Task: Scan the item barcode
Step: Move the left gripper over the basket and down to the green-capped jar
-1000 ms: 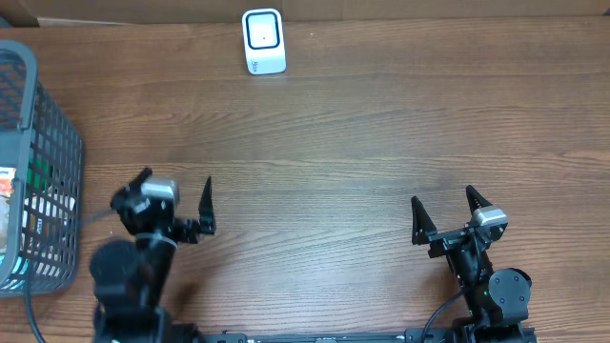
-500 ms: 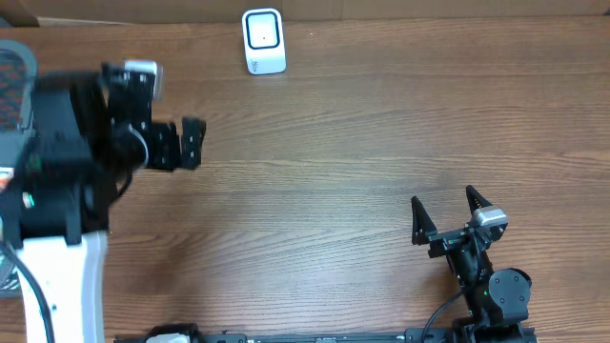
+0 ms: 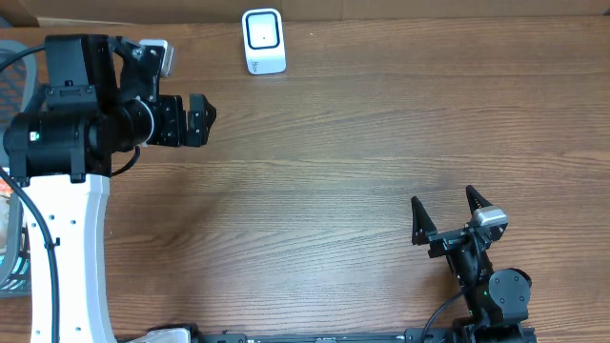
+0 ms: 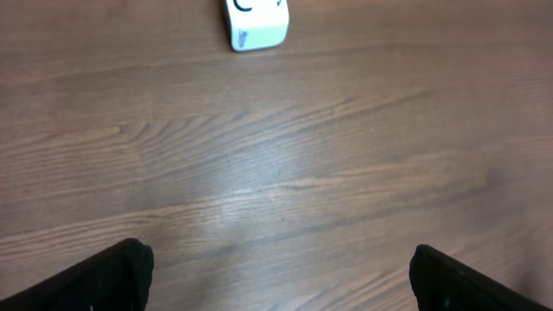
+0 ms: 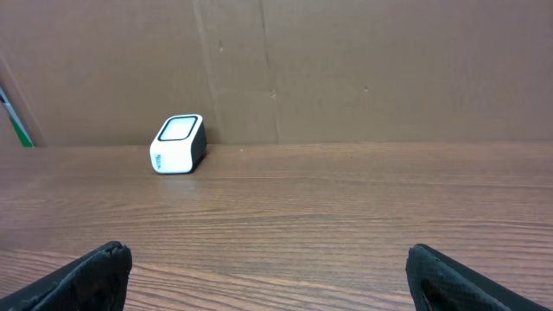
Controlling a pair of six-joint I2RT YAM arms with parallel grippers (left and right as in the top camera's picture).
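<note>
The left gripper [image 3: 197, 121] is released, its jaws spread wide with nothing between them. In the left wrist view its two dark fingertips [image 4: 108, 278] sit at the lower corners of the picture, with only bare wood between them. This gripper hangs above the worktop [image 3: 334, 152] near the far left corner and points toward the right edge, carried on the raised black and white left arm [image 3: 67, 143].

The right gripper [image 3: 445, 213] is also released and empty. Its fingers [image 3: 417, 222] stand apart, low over the near right part of the worktop, and point toward the far edge. In the right wrist view the fingertips [image 5: 97, 275] frame the wood from the bottom corners.

A white barcode scanner [image 3: 263, 41] with a pale, dark-rimmed window on its face stands at the far edge of the worktop, left of the middle. It is just beyond and to the right of the left gripper, and well apart from the right one. It shows at the top of the left wrist view [image 4: 256, 24], and in the right wrist view [image 5: 178, 144] it stands against a brown cardboard wall [image 5: 363, 69].

A grey mesh basket [image 3: 11, 274] sits at the left edge, mostly hidden behind the left arm. Only a sliver of coloured packaging [image 3: 6, 183] shows inside it, and no barcode can be made out.
</note>
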